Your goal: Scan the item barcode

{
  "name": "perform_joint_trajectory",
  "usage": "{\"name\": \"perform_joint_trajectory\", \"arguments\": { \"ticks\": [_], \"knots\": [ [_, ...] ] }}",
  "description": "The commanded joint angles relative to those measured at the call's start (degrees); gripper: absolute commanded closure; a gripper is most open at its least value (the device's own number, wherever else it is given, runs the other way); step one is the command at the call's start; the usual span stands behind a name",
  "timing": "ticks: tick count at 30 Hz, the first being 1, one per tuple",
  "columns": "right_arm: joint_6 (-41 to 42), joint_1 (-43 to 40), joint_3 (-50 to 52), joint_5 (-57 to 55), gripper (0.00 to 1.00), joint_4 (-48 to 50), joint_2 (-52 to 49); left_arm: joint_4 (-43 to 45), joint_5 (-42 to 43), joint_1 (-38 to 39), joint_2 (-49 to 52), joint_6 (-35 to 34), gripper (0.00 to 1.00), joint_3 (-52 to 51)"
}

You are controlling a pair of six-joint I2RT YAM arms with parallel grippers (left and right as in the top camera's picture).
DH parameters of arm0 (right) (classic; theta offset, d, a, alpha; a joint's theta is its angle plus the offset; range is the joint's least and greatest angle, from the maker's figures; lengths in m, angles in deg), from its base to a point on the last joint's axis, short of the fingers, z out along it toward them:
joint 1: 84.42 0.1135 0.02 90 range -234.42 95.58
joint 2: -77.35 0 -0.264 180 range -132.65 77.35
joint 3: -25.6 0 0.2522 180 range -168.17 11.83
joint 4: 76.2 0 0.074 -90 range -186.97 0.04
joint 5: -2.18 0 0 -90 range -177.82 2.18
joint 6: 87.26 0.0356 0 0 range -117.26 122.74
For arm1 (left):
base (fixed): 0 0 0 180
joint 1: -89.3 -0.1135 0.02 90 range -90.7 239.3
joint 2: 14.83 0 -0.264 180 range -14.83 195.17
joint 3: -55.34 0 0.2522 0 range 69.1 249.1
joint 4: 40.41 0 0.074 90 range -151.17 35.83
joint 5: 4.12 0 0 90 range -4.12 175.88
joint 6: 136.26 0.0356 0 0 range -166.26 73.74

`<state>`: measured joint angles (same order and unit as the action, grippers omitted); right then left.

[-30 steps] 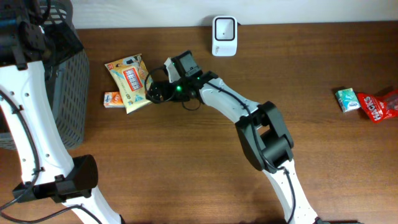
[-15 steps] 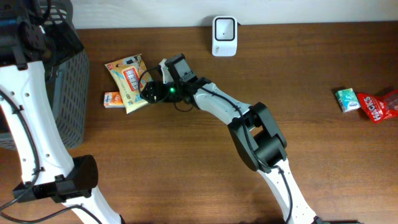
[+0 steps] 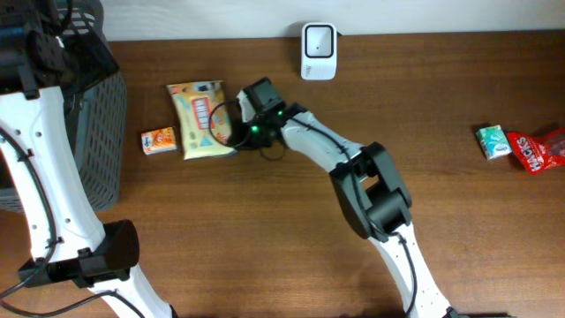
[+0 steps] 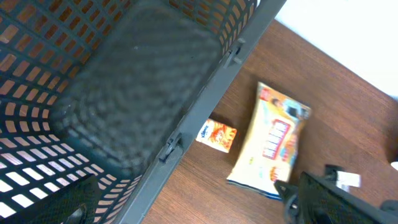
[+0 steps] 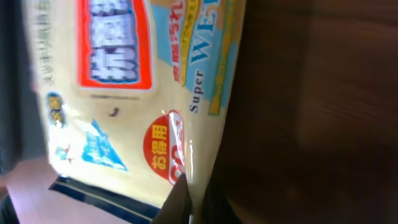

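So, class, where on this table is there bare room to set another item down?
Widest bare wood: between the scanner and the green pack, right of the right arm. A second patch: the front, between that arm and the left arm. Crowded: the basket, orange box and wipes pack, close together.

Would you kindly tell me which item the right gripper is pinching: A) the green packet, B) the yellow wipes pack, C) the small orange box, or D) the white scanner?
B: the right gripper is shut on an edge of the yellow wipes pack, while the small orange box lies apart from it, untouched.
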<state>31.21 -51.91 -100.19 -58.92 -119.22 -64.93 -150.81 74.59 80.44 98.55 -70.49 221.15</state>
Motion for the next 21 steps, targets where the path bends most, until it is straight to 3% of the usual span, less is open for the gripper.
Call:
{"name": "perform_joint_trajectory", "arguments": {
  "ticks": [1, 7, 9, 13, 21],
  "knots": [
    [-10.1, -3.74, -2.32, -16.17, 0.96, -12.48, 9.94, -0.07, 0.2, -0.2, 0.48, 0.76, 0.01, -0.13],
    [-15.02, -3.43, -2.43, -50.53, 0.96, -28.92, 25.31, -0.09, 0.2, -0.2, 0.48, 0.74, 0.01, -0.15],
    [-18.88, -3.02, -2.43, -57.44, 0.96, -32.85, 29.09, -0.09, 0.2, -0.2, 0.48, 0.76, 0.01, -0.2],
    [-20.7, -1.7, -2.4, -63.1, 0.96, -42.95, 30.58, -0.07, 1.99, -0.2, 0.48, 0.76, 0.01, -0.2],
    [-14.6, -1.33, -2.36, -62.16, 0.96, -58.73, 20.33, -0.09, 2.69, -0.2, 0.48, 1.33, 0.01, -0.2]
  ]
}}
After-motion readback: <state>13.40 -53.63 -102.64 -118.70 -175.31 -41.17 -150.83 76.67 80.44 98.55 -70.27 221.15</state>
